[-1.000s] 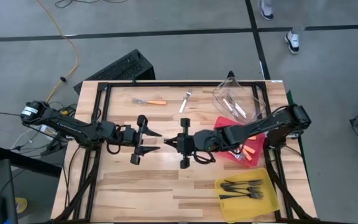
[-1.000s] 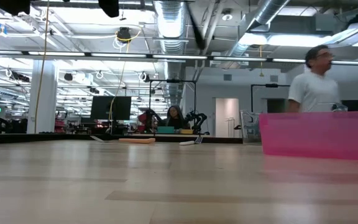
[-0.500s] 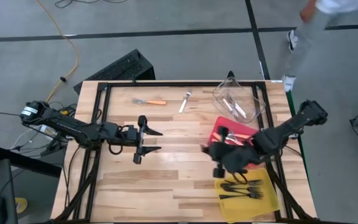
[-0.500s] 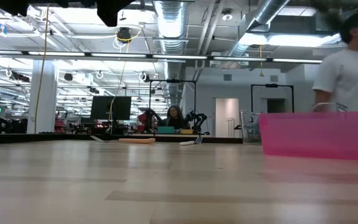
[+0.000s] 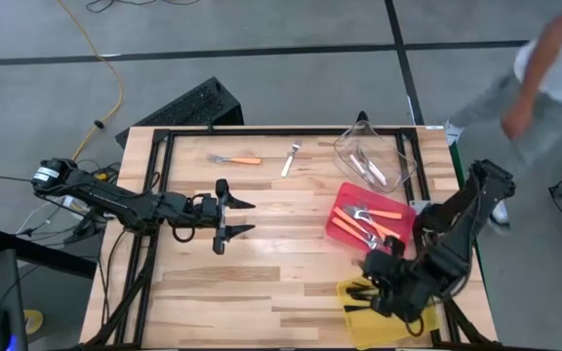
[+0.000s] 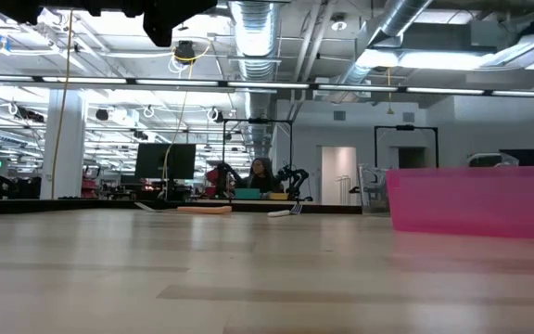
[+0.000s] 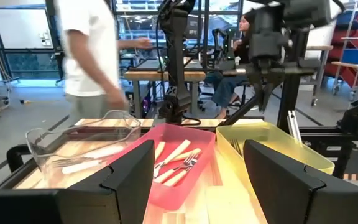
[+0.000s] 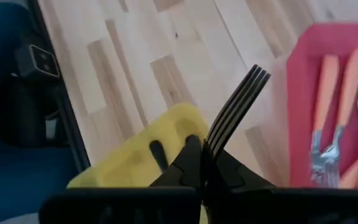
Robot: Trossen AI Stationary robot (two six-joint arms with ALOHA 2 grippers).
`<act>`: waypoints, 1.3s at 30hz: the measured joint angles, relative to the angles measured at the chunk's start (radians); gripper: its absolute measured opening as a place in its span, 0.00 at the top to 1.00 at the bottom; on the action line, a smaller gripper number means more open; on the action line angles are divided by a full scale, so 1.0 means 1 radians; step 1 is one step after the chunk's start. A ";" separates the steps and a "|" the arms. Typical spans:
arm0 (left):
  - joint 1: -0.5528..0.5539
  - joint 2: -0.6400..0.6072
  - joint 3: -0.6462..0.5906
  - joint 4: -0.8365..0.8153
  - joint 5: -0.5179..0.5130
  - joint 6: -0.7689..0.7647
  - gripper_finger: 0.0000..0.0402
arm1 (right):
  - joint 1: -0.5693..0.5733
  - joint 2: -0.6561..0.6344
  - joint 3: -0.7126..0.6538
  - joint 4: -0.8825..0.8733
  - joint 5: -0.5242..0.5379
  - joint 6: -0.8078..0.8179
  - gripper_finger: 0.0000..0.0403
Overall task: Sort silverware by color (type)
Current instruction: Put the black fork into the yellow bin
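My right gripper (image 5: 379,276) hangs above the yellow bin (image 5: 359,314) at the table's near right and is shut on a black fork (image 8: 238,102). Black forks (image 5: 371,291) lie in that bin. The red bin (image 5: 343,213) holds orange-handled forks (image 5: 374,222); the clear bin (image 5: 403,156) holds pale forks (image 5: 369,168). An orange-handled fork (image 5: 234,159) and a silver fork (image 5: 291,159) lie flat near the far edge. My left gripper (image 5: 238,217) waits open left of the table's middle, its fingers (image 7: 123,180) pointing at the bins. My right gripper pinches the black fork by its handle (image 8: 211,146) between the two fingers (image 8: 188,158). The fork lies along the fingers and sticks out past their ends, tines (image 8: 255,76) forward. It is lifted clear above the yellow bin (image 8: 154,140) and the table.
The three bins stand in a row along the table's right side. Bare wood lies between the left gripper and the bins. A black frame (image 5: 261,134) rims the table. A person (image 5: 544,68) moves past the far right corner; another sits in the room behind (image 6: 260,176).
My right gripper has swung from the table's middle toward the near right, passing the red bin's near edge, and now hangs over the yellow bin with the black fork still in it. The person has walked past beyond the table's far right.
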 joint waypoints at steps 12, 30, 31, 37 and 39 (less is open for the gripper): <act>0.005 0.000 0.000 0.001 -0.029 -0.020 0.42 | 0.037 0.174 0.000 0.007 -0.155 0.042 0.94; 0.005 0.000 0.000 0.000 -0.079 -0.088 0.42 | -0.007 0.203 0.000 -0.022 -0.211 -0.076 0.94; 0.005 0.000 0.000 -0.001 -0.079 -0.088 0.42 | -0.013 0.203 0.000 -0.023 -0.211 -0.093 0.94; 0.005 0.000 0.000 -0.001 -0.079 -0.086 0.42 | -0.045 0.202 0.000 -0.024 -0.212 -0.188 0.94; 0.005 0.000 0.000 -0.001 -0.079 -0.079 0.42 | -0.054 0.202 0.000 -0.024 -0.212 -0.198 0.94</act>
